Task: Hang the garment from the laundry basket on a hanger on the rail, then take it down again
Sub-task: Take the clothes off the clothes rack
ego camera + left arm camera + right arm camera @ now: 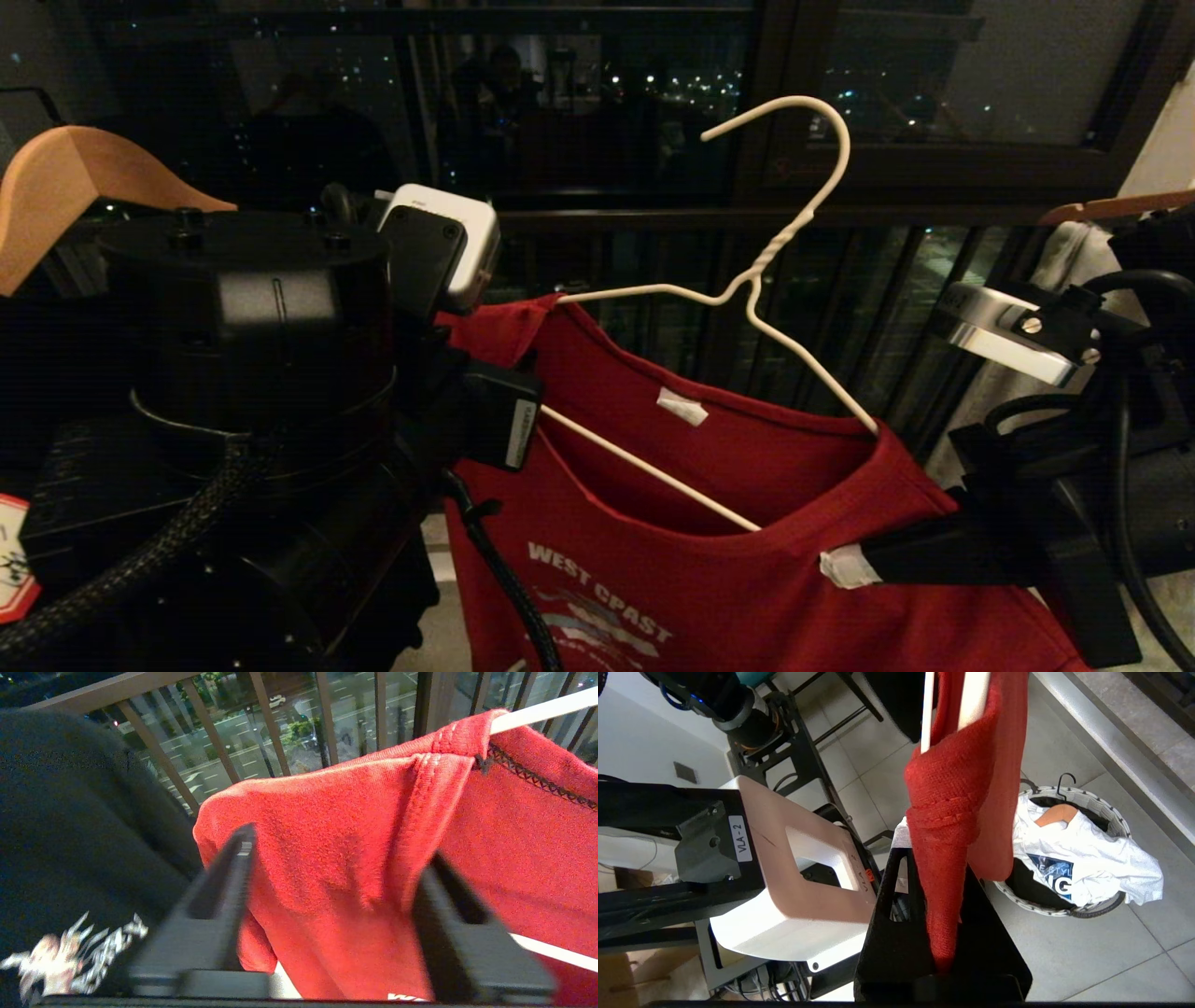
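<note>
While the red knit garment (709, 467) drapes over the thin white wire hanger (794, 219), right gripper (943, 952) is pinched on its shoulder fabric. Left gripper (336, 882) straddles the other shoulder, flat black fingers (233, 872) parted, not yet clamped.

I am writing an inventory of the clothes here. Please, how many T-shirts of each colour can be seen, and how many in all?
Red T-shirt, on the white wire hanger: 1
Black T-shirt with pale print, beside the red one: 1
White T-shirt, in the laundry basket: 1
Total: 3
</note>
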Robot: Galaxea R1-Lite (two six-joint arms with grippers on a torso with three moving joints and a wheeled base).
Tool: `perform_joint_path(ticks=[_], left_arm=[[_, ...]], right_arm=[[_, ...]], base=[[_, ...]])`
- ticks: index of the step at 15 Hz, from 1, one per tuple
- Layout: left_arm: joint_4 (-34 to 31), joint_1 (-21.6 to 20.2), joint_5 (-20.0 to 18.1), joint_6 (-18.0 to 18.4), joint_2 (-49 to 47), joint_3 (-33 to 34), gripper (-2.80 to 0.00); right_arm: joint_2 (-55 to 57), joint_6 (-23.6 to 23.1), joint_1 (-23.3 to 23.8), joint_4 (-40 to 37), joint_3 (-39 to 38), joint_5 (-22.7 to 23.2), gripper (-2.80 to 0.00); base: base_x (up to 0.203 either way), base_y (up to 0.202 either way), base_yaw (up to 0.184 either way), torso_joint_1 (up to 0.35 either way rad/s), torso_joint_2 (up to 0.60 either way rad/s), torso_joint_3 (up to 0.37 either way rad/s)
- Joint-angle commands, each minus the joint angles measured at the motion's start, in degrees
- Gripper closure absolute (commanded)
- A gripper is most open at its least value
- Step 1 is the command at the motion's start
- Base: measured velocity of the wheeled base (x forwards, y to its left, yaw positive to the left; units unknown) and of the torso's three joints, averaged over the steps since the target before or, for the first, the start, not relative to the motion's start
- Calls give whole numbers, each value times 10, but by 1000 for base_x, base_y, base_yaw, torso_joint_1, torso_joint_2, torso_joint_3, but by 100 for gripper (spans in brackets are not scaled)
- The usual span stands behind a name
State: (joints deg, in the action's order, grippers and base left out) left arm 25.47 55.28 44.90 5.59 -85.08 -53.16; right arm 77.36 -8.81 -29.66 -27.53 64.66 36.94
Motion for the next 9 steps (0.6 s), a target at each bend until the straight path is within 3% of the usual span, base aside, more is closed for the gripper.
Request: perform_joint_path(ticks=[1, 7, 9], left_arm=[[2, 0, 3, 0, 1, 0, 0], [0, -5, 9, 6, 25, -7, 0], [1, -26, 10, 15, 34, -10, 0]], right_arm=[[0, -1, 0, -2, -1, 2, 0], [-1, -2, 0, -2, -1, 2, 0], [-1, -2, 0, -2, -2, 2, 0]], base=[[0, 0, 0, 0, 0, 0], [0, 0, 0, 0, 0, 0], [0, 0, 0, 0, 0, 0]])
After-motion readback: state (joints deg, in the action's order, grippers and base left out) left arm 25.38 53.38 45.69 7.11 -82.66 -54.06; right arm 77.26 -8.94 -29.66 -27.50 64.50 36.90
